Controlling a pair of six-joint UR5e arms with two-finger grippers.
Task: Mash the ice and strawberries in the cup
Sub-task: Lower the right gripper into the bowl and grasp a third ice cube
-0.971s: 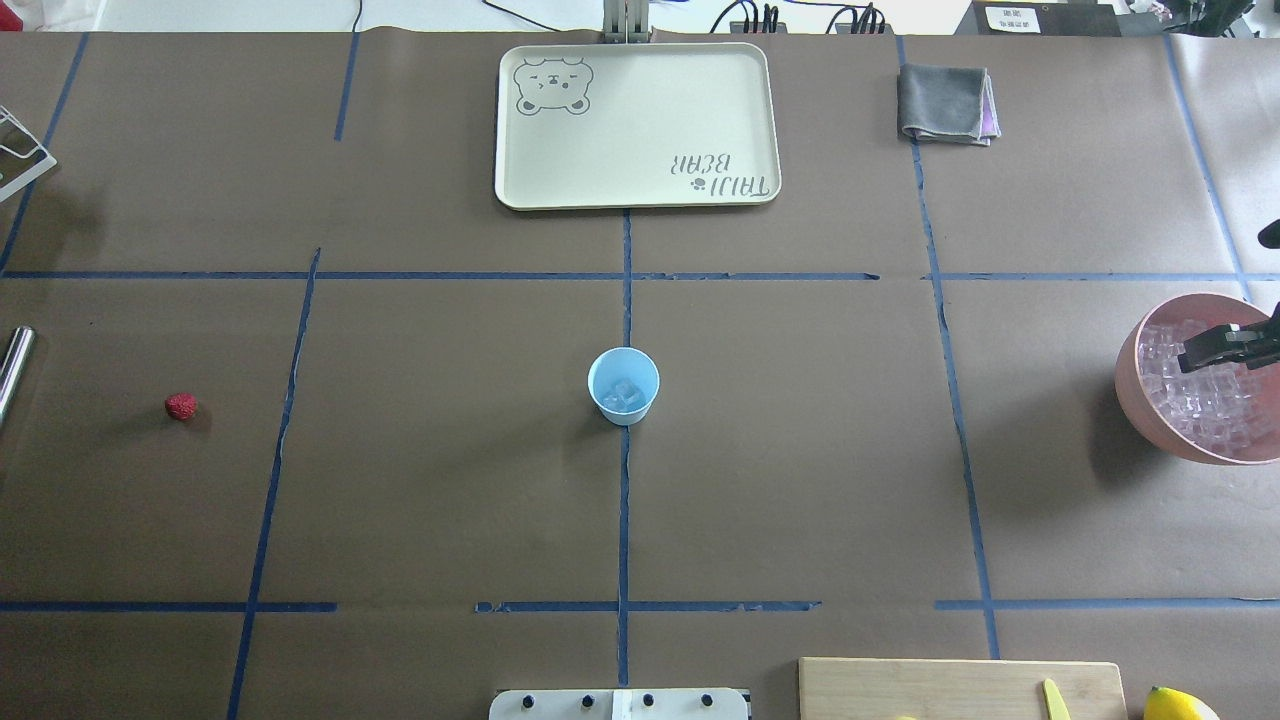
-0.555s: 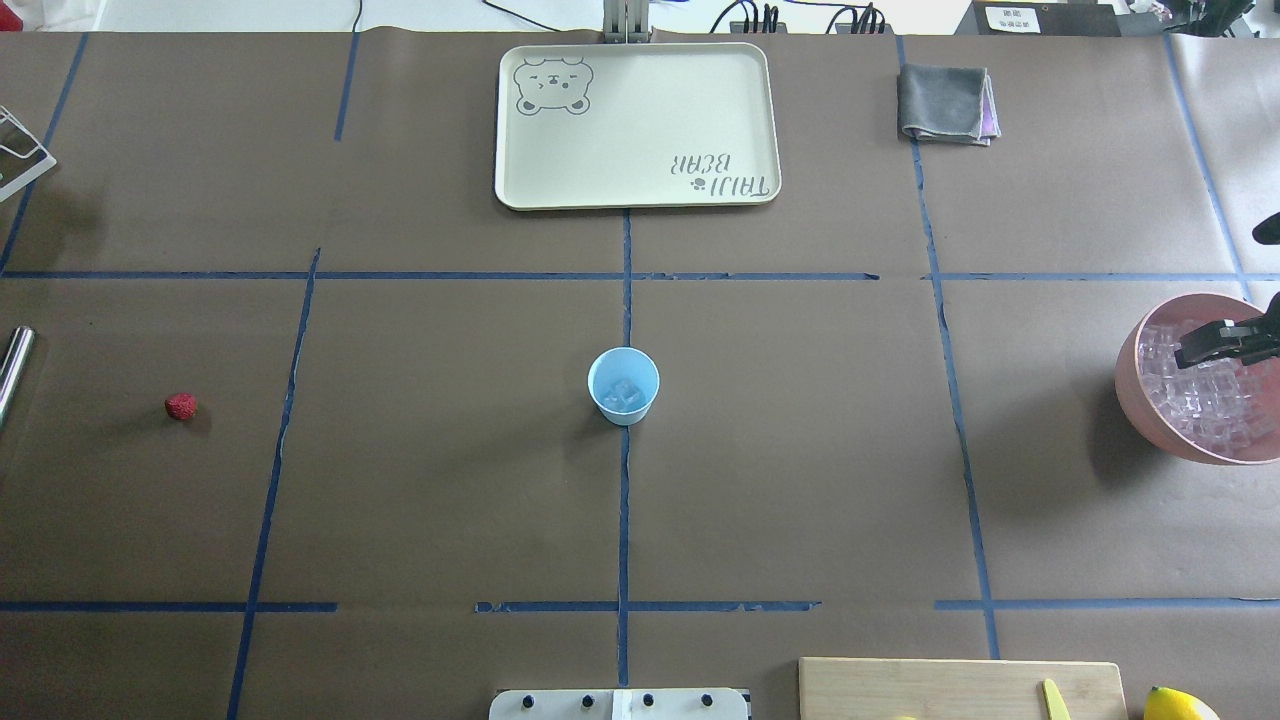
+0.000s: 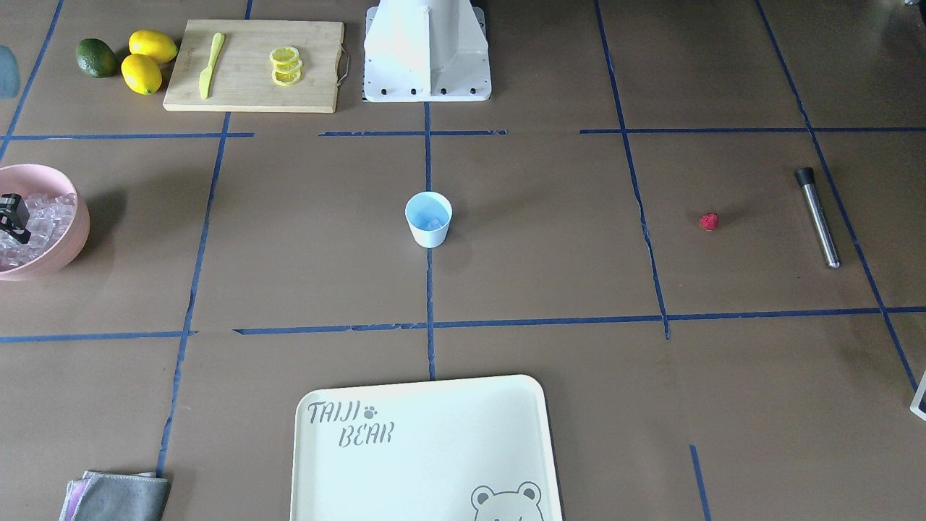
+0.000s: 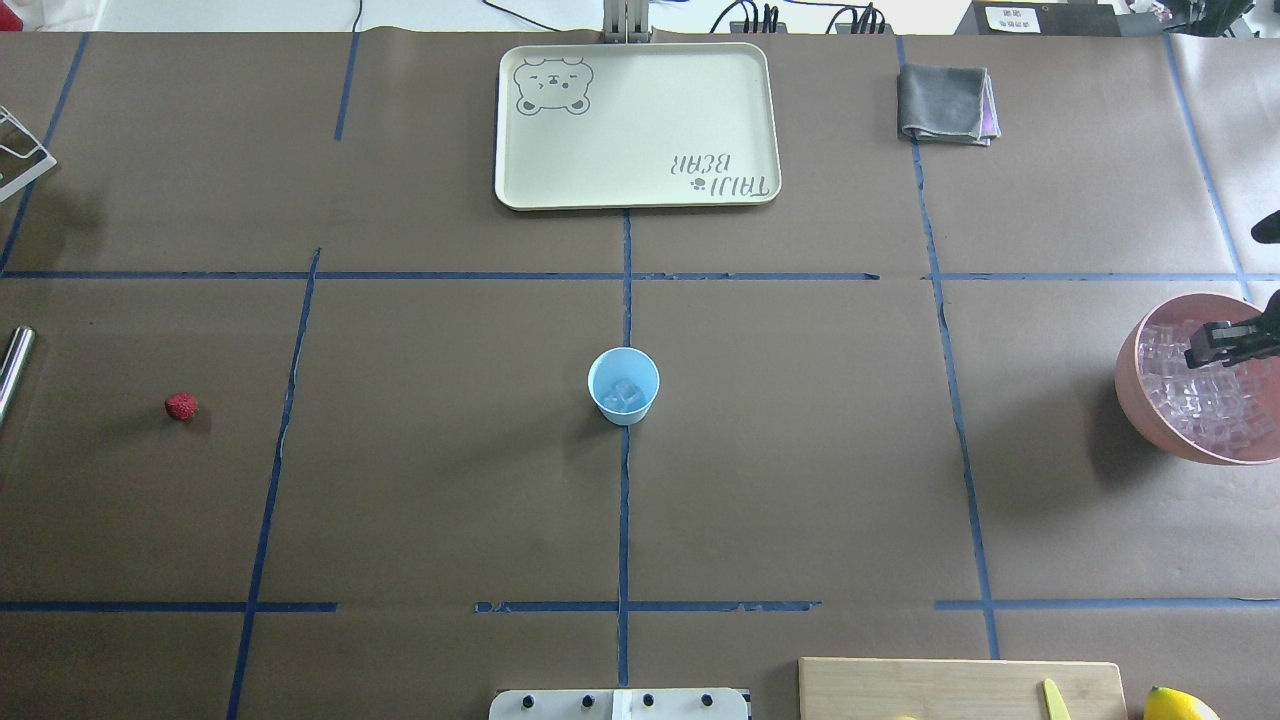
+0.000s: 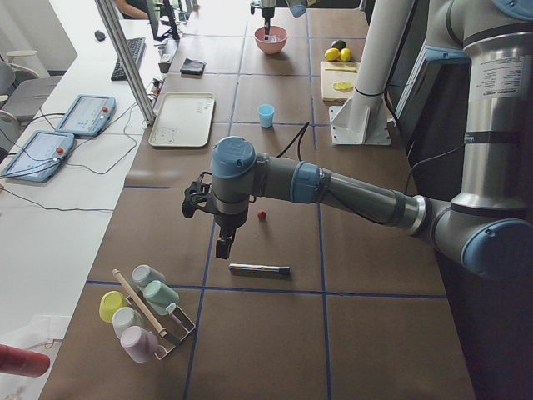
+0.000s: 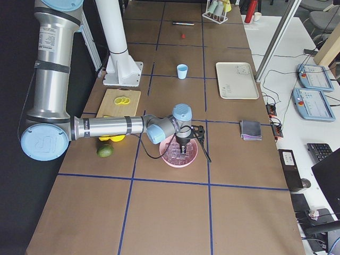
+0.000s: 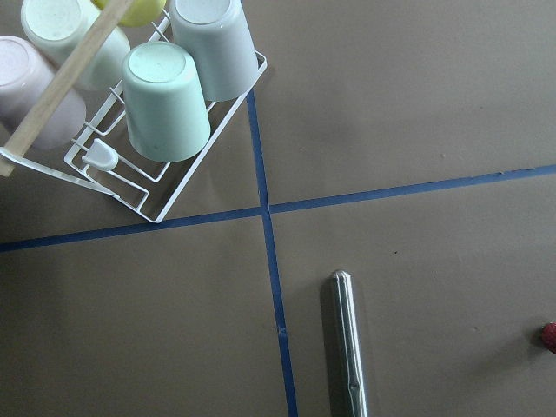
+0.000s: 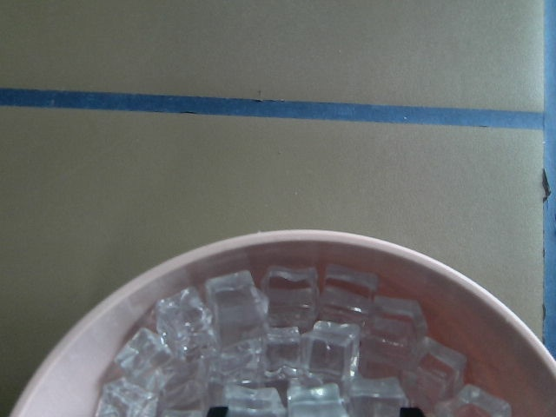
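Slightly, the right gripper (image 4: 1215,343) has drifted toward 3 o'clock over the pink bowl (image 4: 1135,410), low above the ice (image 4: 1200,400), probably to fetch another cube; whether it grips anything I cannot tell. Some cubes already sit in the cup (image 4: 623,385). The strawberry (image 4: 181,406) waits at the cup's 9 o'clock, near the left gripper (image 5: 223,247), which is wide open and empty.

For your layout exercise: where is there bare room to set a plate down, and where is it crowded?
Free: between cup and strawberry, cup and bowl, cup and tray. Crowded: by the board, lemons, lime.
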